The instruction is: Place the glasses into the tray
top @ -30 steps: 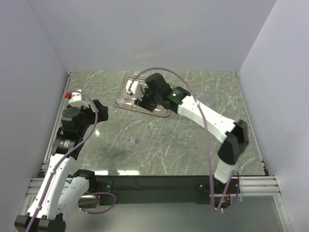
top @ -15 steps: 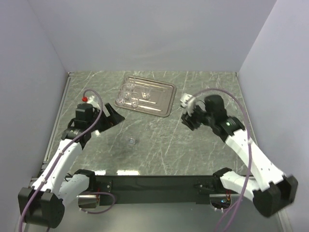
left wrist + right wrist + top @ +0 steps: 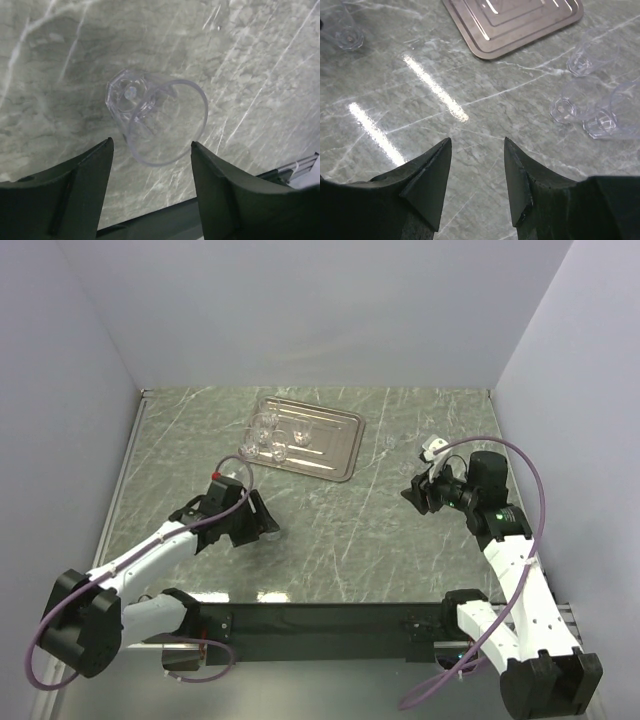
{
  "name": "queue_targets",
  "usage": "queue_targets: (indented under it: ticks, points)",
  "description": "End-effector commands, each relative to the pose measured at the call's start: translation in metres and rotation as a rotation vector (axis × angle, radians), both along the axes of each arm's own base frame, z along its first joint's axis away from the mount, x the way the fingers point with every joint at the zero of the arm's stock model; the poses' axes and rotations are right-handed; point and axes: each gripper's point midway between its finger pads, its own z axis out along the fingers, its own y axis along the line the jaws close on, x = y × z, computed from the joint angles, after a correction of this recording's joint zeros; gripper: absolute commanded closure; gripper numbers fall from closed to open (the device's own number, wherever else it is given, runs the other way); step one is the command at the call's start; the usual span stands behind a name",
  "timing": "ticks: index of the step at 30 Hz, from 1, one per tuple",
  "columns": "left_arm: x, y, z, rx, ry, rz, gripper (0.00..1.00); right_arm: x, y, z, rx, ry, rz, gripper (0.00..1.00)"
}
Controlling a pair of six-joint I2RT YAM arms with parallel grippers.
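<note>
The silver tray [image 3: 335,445] lies at the back middle of the table with several clear glasses [image 3: 265,440] in its left part. My left gripper [image 3: 262,525] is open and low over the table. In the left wrist view one clear glass [image 3: 160,117] stands just beyond the tips of my open left gripper [image 3: 152,145], untouched. My right gripper [image 3: 420,490] is open and empty, right of the tray. In the right wrist view my gripper [image 3: 477,142] hovers over bare marble, with three glasses [image 3: 594,50] to its right and the tray's corner [image 3: 515,20] ahead.
Grey walls close in the marble table [image 3: 340,530] on three sides. A black rail [image 3: 320,620] runs along the near edge by the arm bases. One more glass [image 3: 345,32] shows at the far left of the right wrist view.
My right gripper has pulled back from over the tray to the right side of the table. My left gripper has swung inward and down to the lone glass on the table.
</note>
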Motion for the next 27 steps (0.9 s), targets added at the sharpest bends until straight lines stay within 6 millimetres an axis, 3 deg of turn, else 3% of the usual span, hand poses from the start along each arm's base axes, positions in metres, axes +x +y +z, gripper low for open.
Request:
queue_targets:
  ticks: [1, 4, 9, 18, 27]
  points:
    - [0.010, 0.006, -0.002, 0.081, -0.021, 0.077, 0.32, -0.003, 0.007, 0.014, 0.042, -0.045, 0.041, 0.47]
    - [0.013, 0.011, -0.007, 0.151, -0.026, 0.101, 0.39, -0.004, 0.007, 0.014, 0.040, -0.055, 0.041, 0.47]
    - [0.020, 0.012, -0.006, 0.197, -0.042, 0.119, 0.42, -0.005, 0.007, 0.013, 0.041, -0.055, 0.045, 0.47]
    - [0.028, 0.005, 0.025, 0.146, -0.120, 0.106, 0.36, -0.005, 0.007, 0.012, 0.040, -0.054, 0.049, 0.47]
    - [0.035, 0.013, 0.023, 0.183, -0.124, 0.158, 0.35, -0.006, 0.006, 0.012, 0.043, -0.054, 0.052, 0.47]
